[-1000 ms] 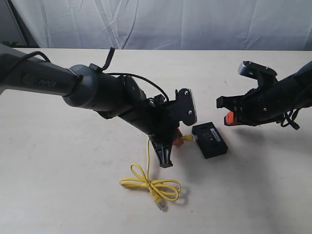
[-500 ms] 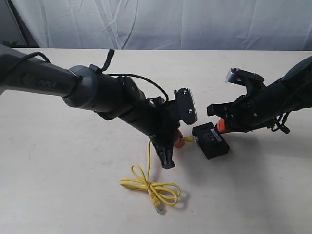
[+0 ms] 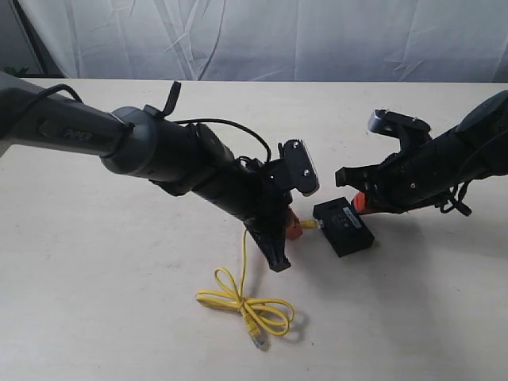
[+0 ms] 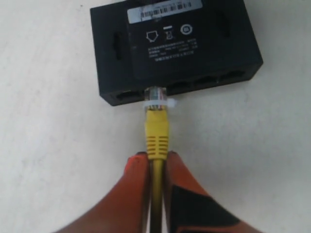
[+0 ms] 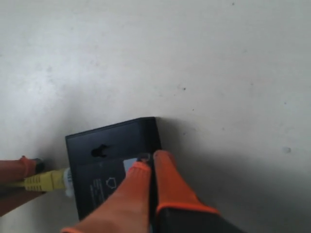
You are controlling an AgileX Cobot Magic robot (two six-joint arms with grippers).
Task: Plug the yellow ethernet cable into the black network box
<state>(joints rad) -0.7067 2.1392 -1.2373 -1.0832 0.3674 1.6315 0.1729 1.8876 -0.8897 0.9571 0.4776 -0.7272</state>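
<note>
The black network box (image 3: 343, 227) lies flat on the table, label up (image 4: 175, 43). My left gripper (image 4: 156, 158) is shut on the yellow ethernet cable (image 4: 156, 131) just behind its boot. The clear plug (image 4: 156, 94) sits at the mouth of the box's second port; how deep it goes I cannot tell. In the exterior view the left gripper (image 3: 292, 230) is just left of the box. My right gripper (image 5: 149, 162) is shut with nothing in it, its tips at the box's (image 5: 104, 165) rear edge, opposite the ports. It reaches in from the right (image 3: 359, 202).
The rest of the cable lies in loose loops (image 3: 246, 305) on the beige table near the front, its free plug (image 3: 259, 337) pointing forward. A white curtain (image 3: 278, 36) hangs behind the table's far edge.
The right gripper has come in leftward and down from beside the box to its rear edge. The left gripper has shifted slightly, still holding the cable at the ports.
</note>
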